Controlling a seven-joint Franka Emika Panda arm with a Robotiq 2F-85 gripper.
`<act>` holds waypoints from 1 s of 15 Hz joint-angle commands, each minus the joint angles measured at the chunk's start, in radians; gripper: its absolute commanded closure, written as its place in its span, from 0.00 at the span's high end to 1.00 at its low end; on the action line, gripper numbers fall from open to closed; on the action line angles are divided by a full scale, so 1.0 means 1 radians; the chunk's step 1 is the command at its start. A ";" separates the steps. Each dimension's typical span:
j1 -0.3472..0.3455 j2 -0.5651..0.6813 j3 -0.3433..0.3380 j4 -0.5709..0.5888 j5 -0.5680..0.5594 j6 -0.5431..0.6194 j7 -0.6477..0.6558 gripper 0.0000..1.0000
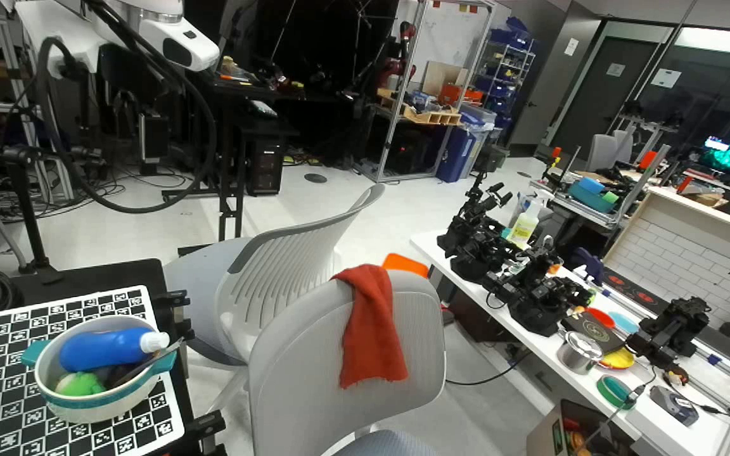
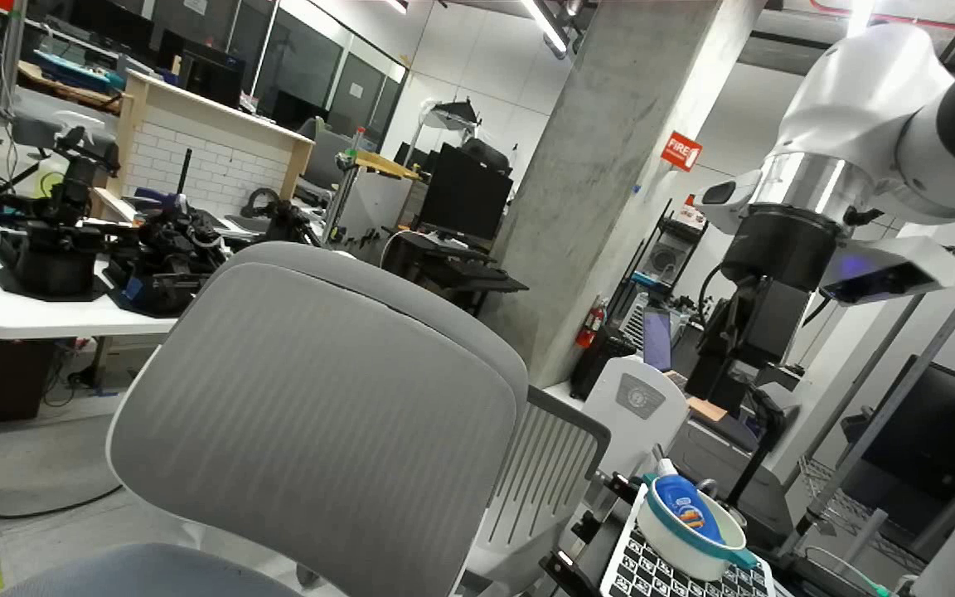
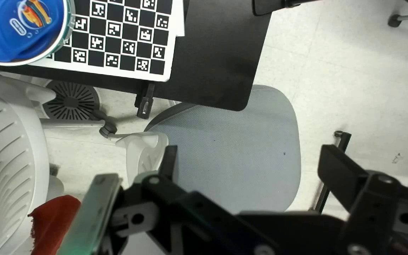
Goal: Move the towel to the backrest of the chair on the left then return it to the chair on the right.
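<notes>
Our towel (image 1: 374, 339) hangs over the backrest of the plain chair (image 1: 311, 373), beside the slatted chair (image 1: 289, 272). We judge that no carry is under way and cannot tell start from finish; if starting, we must reach past the slatted chair and pinch the towel's top fold. Our end effector (image 3: 250, 159), spread wide and empty, points down from the arm (image 2: 846, 133) above the slatted chair's seat.

Arm (image 2: 859, 124) w/ jaws dn, wide apart
</notes>
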 commanded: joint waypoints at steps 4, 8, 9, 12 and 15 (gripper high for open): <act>-0.016 0.025 0.014 0.017 -0.001 0.000 -0.003 1.00; -0.076 0.116 -0.003 0.079 -0.049 0.065 -0.005 1.00; -0.101 0.147 -0.010 0.103 -0.068 0.093 -0.005 1.00; -0.163 0.244 -0.014 0.169 -0.125 0.211 0.012 1.00; -0.217 0.350 -0.004 0.225 -0.206 0.361 0.059 1.00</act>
